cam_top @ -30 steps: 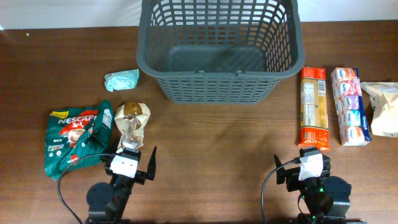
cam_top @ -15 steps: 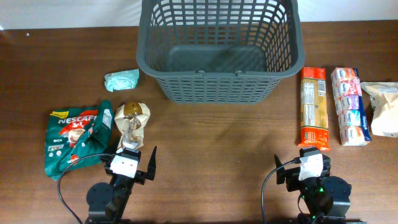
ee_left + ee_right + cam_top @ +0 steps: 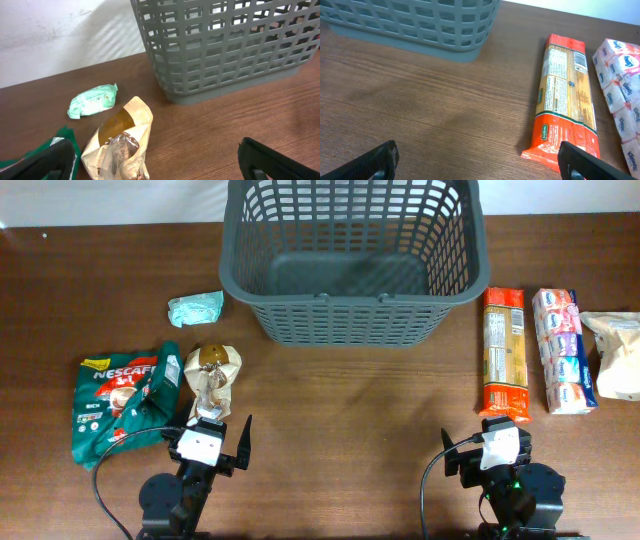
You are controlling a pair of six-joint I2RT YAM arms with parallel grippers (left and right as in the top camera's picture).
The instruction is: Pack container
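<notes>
Seen from overhead, a dark wooden worktop holds one container (image 3: pixel 350 320), a large dark grey slotted basket. It stands well ahead of both claws and midway between them, and it looks empty. The left claw (image 3: pixel 207 430) and the right claw (image 3: pixel 487 435) sit at the near edge, each with its jaws spread wide and grasping nothing. Six packets lie loose on the worktop, three by each claw. Just ahead of the left claw is one tan packet (image 3: pixel 212 375) with a brown window. One green coffee bag (image 3: pixel 118 405) lies touching that packet, off to the claw's left, and one small mint-green packet (image 3: pixel 195 308) lies farther ahead, near the basket's corner. Just ahead of the right claw is one long orange pasta packet (image 3: pixel 503 352). To that claw's right are one pink-and-white multipack (image 3: pixel 563 350) and, beyond it, one beige paper bag (image 3: pixel 615 352). The packing appears not yet begun, so the step in hand is choosing a first packet. The next move likely calls for a claw to reach forward, lower over its nearest packet and close on it.
</notes>
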